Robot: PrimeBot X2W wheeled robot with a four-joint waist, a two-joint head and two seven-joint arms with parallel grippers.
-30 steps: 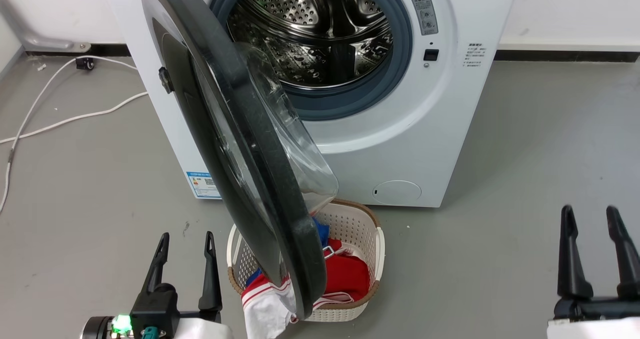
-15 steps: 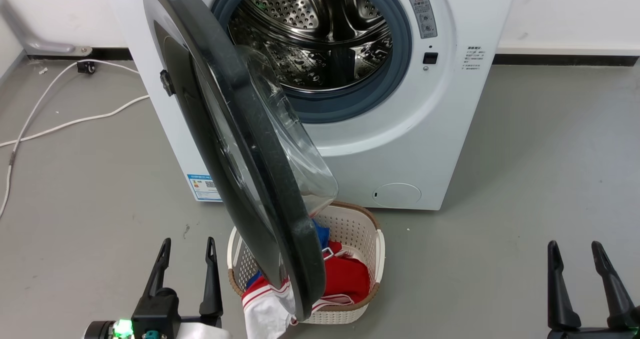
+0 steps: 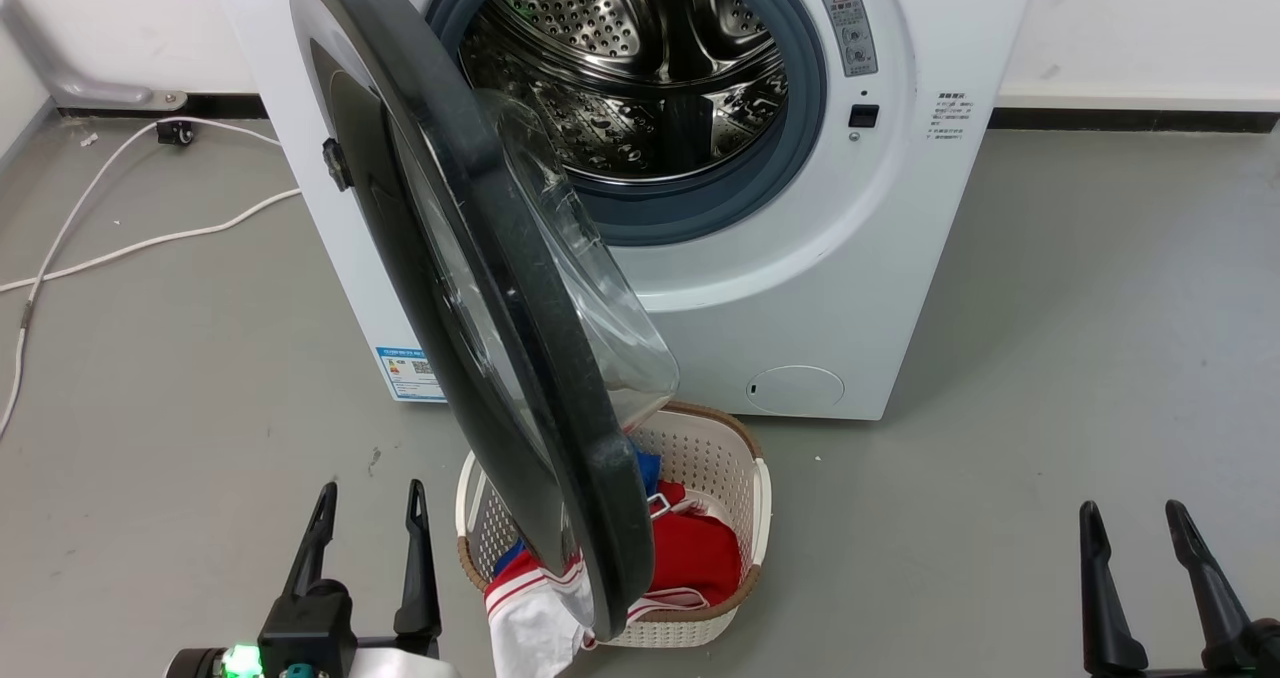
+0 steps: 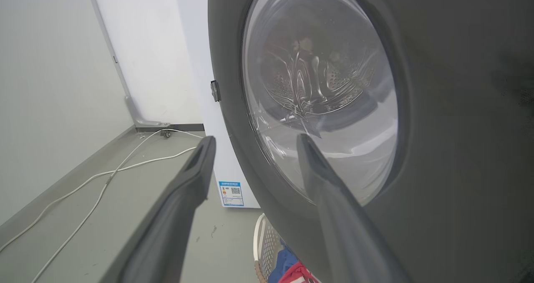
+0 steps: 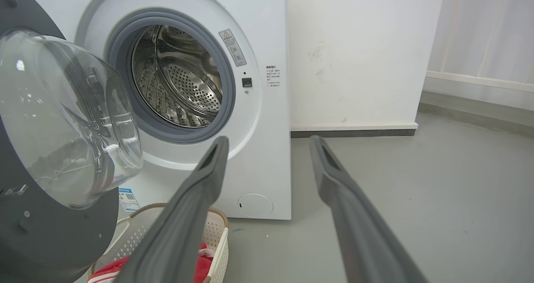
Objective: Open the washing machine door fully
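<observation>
**Item 1: washing machine door** (image 3: 480, 288). A glossy black disc with a bulging clear window. It is hinged at 9 o'clock on the machine front and swung out towards the camera. In the head view it stands nearly edge-on, running from 11 o'clock down to 6 o'clock. Its lower rim hangs over the laundry basket. Neither gripper touches it.

**Item 2: left gripper** (image 3: 371, 493). Seen at 7 o'clock in the head view. The fingers are spread with nothing between them. It is just beside the door's outer face and apart from it. In the left wrist view that face and its window lie from 12 to 4 o'clock.

**Item 3: right gripper** (image 3: 1131, 510). Seen at 5 o'clock in the head view, over bare floor (image 3: 1050, 358). The fingers are parted and hold nothing. It is well apart from the door. In the right wrist view the clear window bowl is at 9 o'clock.

**Item 4: washing machine** (image 3: 880, 288). White body, at 12 o'clock. The steel drum (image 3: 640, 58) is exposed, and a grey rubber ring (image 3: 700, 213) runs around it. A small round flap (image 3: 795, 388) sits low on the front. A blue-edged sticker (image 3: 408, 370) is at the lower left corner.

**Item 5: laundry basket** (image 3: 700, 448). White and perforated with a brown rim. It stands on the floor at 6 o'clock, just before the machine. It holds red, blue and white clothes (image 3: 695, 553), and one white piece spills over the near rim.

**Item 6: white cable** (image 3: 130, 243). It trails across the floor at 9 to 10 o'clock.
</observation>
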